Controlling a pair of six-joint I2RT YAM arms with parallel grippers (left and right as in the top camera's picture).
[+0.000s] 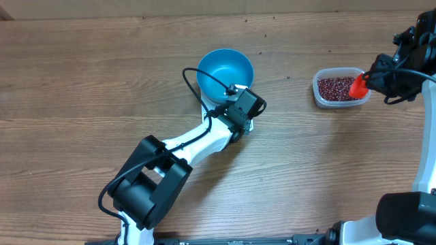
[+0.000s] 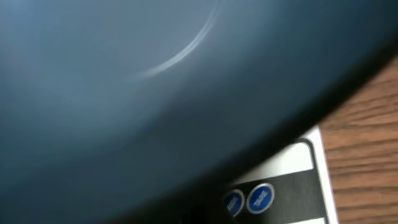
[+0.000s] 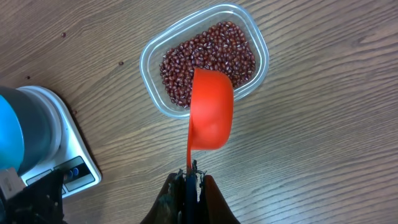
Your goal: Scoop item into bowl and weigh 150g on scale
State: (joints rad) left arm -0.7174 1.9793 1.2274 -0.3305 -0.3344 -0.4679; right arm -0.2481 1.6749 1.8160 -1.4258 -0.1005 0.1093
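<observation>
Left gripper (image 1: 234, 92) sits at the near rim of the blue bowl (image 1: 225, 68). Its fingers are out of sight and the jaws are closed; cannot tell whether they pinch the rim. The bowl stands on the white scale (image 3: 71, 152) and covers most of it, with the button panel poking out at one edge. Well to the right, a clear container (image 1: 316, 88) rests on the table (image 1: 102, 68), beans (image 1: 335, 86) heaped inside. A red scoop (image 3: 211, 109) hangs over the container's right end; contact with the beans is unclear. Right gripper (image 3: 189, 177) is pressed together on the scoop's handle.
</observation>
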